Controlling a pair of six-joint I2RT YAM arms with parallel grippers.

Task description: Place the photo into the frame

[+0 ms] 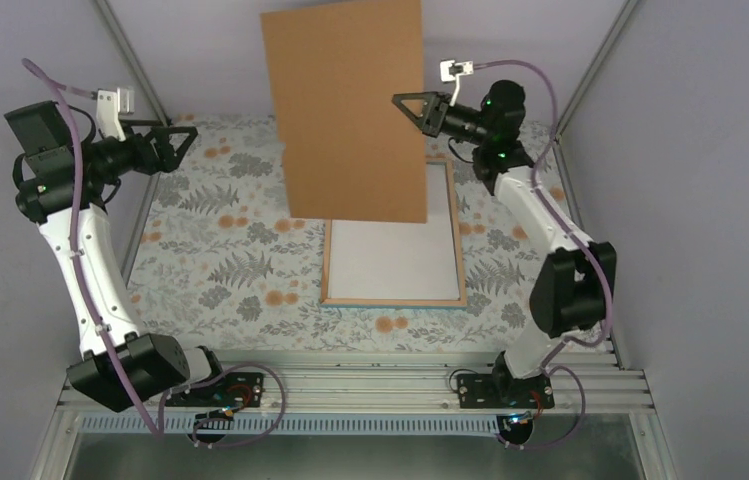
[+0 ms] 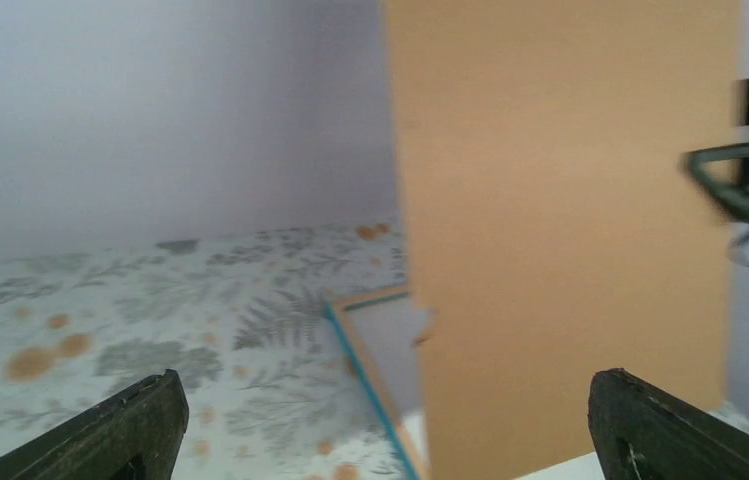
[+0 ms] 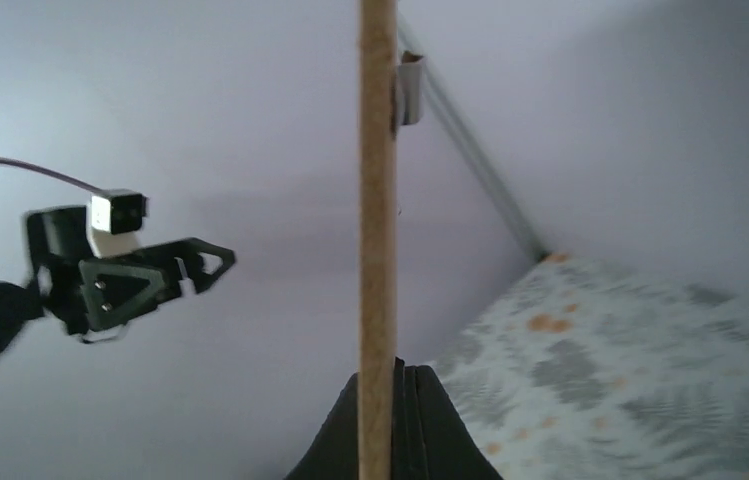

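We read this as the closing-up step. The frame (image 1: 395, 299) lies flat on the cloth (image 1: 230, 260), right of centre, wood back up, with teal showing along its near and left edges. Its inside is plain white, which we take to be the photo (image 1: 395, 250) lying face down in the recess (a bare pane would let the cloth pattern show through, so this is inference, not confirmed). The right gripper (image 1: 418, 108) is clamped on the right edge of the board (image 1: 345, 110) and holds it upright in the air. Its wrist view shows the board edge-on, pinched between the fingers. From the top view the board hides the far end of the frame, so we can't tell whether the photo sits square there. The left gripper (image 1: 175, 143) is wide open and holds nothing. It hovers over the left side of the cloth, well apart from the frame, pointing toward the board. Next move as we see it: turn the board from upright to flat, line its edges up with the frame's inner rim, and lower it onto the photo's back. That needs a square approach, because a one-edge pinch lets the board swing, and a skewed corner would ride on the rim or shove the photo. The left arm could steady the frame or press down the board's free edge.
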